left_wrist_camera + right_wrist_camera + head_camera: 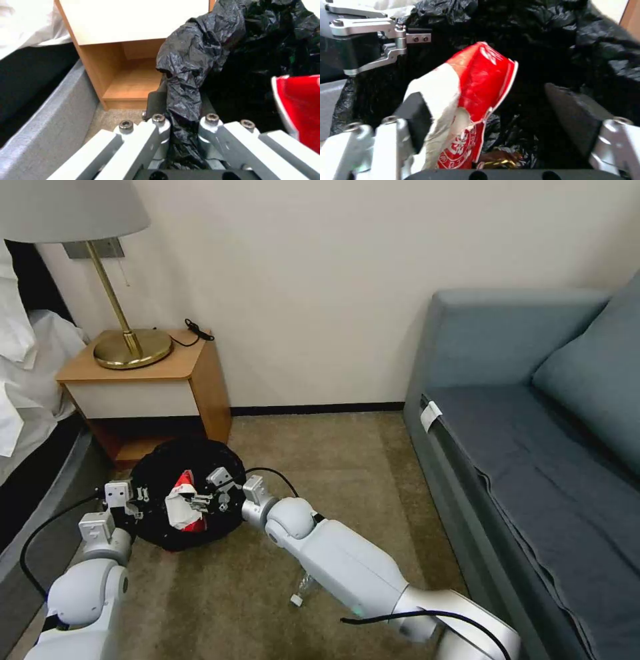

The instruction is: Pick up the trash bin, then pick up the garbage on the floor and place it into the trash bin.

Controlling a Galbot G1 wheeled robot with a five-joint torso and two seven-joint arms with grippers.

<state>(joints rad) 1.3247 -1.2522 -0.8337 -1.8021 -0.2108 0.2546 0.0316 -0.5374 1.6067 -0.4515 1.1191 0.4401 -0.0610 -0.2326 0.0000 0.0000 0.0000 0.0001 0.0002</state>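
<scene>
beige carpet [333, 460] floor against a pale wall, wooden nightstand [167, 380] taken as landmark. brass lamp [130, 347] stands on the nightstand top; bed edge with white linen on the side of the nightstand away from the sofa; grey-blue sofa [533, 433] well apart on the other side.

trash bin [163, 467] sits just in front of the nightstand's open lower shelf, its black liner bag [193, 62] crinkled over the rim, mouth facing up toward the head camera.

left gripper [130, 505] at the bin's rim on the bed side, below the nightstand's front. left wrist view: both fingers [156, 125] pressed together on a fold of the liner at the rim, so it is pinching the bin's edge.

right gripper [210, 499] reaches from the sofa side and hangs over the bin's mouth. its jaws are spread; in the right wrist view one pad [416, 117] touches the white torn end of the crushed red-and-white pack [470, 100], the other pad stands apart from it with a clear gap. pack is upright-tilted within the bin opening, in front of the nightstand. whether the pack is resting on the bin's contents cannot be told.

gold wrapper [498, 161] visible deep in the bin below the pack.

small clear bottle [303, 588] lies on the carpet, well in front of the nightstand, partly under the right forearm.
</scene>
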